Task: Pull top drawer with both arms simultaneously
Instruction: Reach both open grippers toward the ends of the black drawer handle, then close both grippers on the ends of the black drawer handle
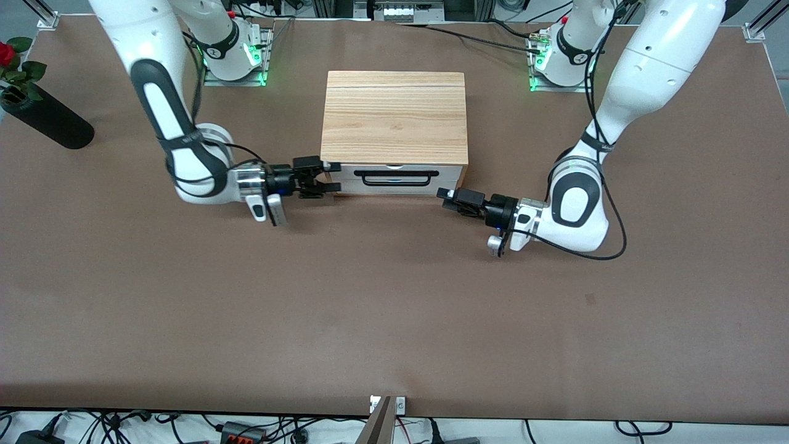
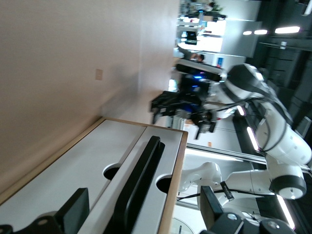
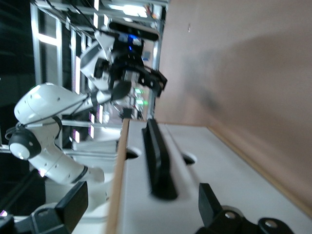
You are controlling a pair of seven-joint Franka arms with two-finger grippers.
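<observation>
Grippers, front view: right gripper and left gripper, both spread wide and empty, flank the top drawer, shut in its cabinet. Wrist views: black bar handle between fingers; rigid, probably light, best gripped near its ends.

The tabletop is plain matte brown. The cabinet has a light wood-grain top, and its drawer has a white front with a black bar handle. Both arms are white with black bands, silver wrists and black grippers. A black vase holds a red rose with green leaves.
</observation>
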